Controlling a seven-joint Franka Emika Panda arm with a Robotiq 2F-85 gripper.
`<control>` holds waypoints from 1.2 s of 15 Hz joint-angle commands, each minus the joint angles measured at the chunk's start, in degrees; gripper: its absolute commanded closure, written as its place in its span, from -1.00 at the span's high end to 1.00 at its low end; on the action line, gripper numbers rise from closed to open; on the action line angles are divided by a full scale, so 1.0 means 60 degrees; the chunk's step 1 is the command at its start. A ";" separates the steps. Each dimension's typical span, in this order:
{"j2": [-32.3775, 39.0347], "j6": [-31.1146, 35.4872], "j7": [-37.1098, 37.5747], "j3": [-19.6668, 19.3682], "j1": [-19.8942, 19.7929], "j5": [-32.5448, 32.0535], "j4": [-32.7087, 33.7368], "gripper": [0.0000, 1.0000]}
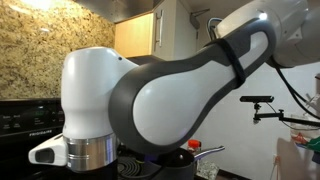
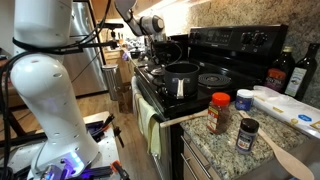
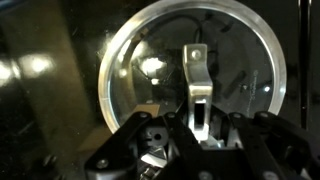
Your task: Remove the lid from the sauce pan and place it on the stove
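Though the arm blocks much, wrist view shows the lid.

Sauce pan on the stove, jars on the counter beside it.

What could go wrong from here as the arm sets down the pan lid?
The lid is smooth glass, so a poor grip by the gripper might let it slip and drop onto the stove. Lowering it too close may bump the sauce pan. In an exterior view the arm blocks most of the scene.
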 commanded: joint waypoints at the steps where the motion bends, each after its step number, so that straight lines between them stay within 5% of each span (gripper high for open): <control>1: -0.0529 0.0352 0.0234 -0.0009 -0.0351 0.0301 -0.0647 -0.94; 10: -0.0443 0.2078 -0.0400 0.0176 -0.0997 0.1320 -0.1524 -0.94; 15: -0.0593 0.2037 -0.0260 0.0131 -0.0956 0.1185 -0.1686 -0.94; 16: -0.0598 0.2001 -0.0228 0.0128 -0.0939 0.1173 -0.1687 -0.30; 18: -0.0625 0.1794 -0.0129 0.0119 -0.0892 0.1152 -0.1627 -0.16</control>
